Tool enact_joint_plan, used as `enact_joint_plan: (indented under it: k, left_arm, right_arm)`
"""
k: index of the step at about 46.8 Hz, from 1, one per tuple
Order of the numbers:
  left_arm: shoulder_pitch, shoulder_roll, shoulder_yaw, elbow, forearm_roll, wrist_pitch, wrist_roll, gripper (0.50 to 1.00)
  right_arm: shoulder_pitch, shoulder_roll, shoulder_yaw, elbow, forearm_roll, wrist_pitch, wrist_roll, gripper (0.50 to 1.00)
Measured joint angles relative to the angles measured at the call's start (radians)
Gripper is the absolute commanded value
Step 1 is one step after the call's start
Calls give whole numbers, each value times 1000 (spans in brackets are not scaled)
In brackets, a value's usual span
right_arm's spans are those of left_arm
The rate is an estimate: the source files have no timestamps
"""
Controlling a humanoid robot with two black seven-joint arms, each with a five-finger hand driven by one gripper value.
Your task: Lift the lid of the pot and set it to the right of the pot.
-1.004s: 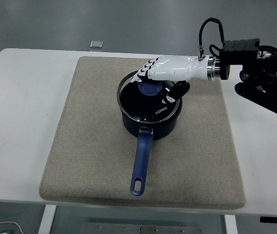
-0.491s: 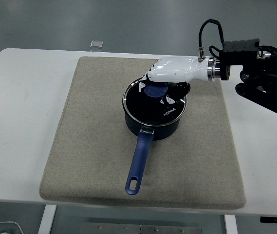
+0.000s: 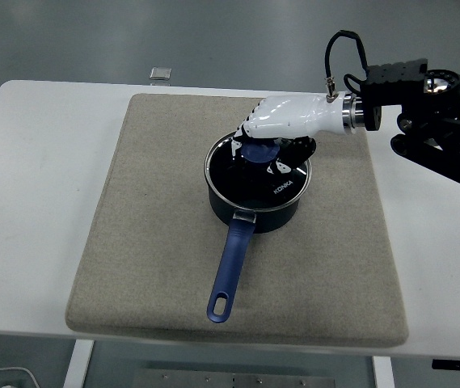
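Note:
A dark blue pot point(image 3: 255, 213) stands on the beige mat point(image 3: 153, 242), its long blue handle point(image 3: 230, 269) pointing toward the near edge. The glass pot lid point(image 3: 250, 179) lies level on the pot's rim, with a blue knob point(image 3: 257, 152) at its middle. My right hand point(image 3: 263, 146), white with a black arm behind it, reaches in from the right and sits on top of the lid. Its fingers are curled around the knob. The left arm is out of view.
The mat covers most of the white table point(image 3: 27, 202). Bare mat lies to the right of the pot around point(image 3: 343, 234). A small grey square object point(image 3: 160, 73) sits at the table's far edge. The right arm's black housing point(image 3: 444, 133) hangs over the table's right side.
The lid was tilted and shifted up-left off the rim; now it sits level on the pot. The pot handle's tip swung slightly left. The hand sank a little.

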Motion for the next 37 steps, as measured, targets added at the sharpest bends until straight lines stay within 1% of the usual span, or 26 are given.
enact_joint_plan:
  k: [9,20,37]
  left_arm:
    - [0,0,-1,0,0,0,0,1000]
    - [0,0,0,-1,0,0,0,1000]
    - [0,0,0,-1,0,0,0,1000]
  right_arm:
    - [6,-1,-1,0,-2,1,0,500]
    - [38,-2,0,-1,5,1,0,500]
    - [47,-1,1,-1,10,1,0,500]
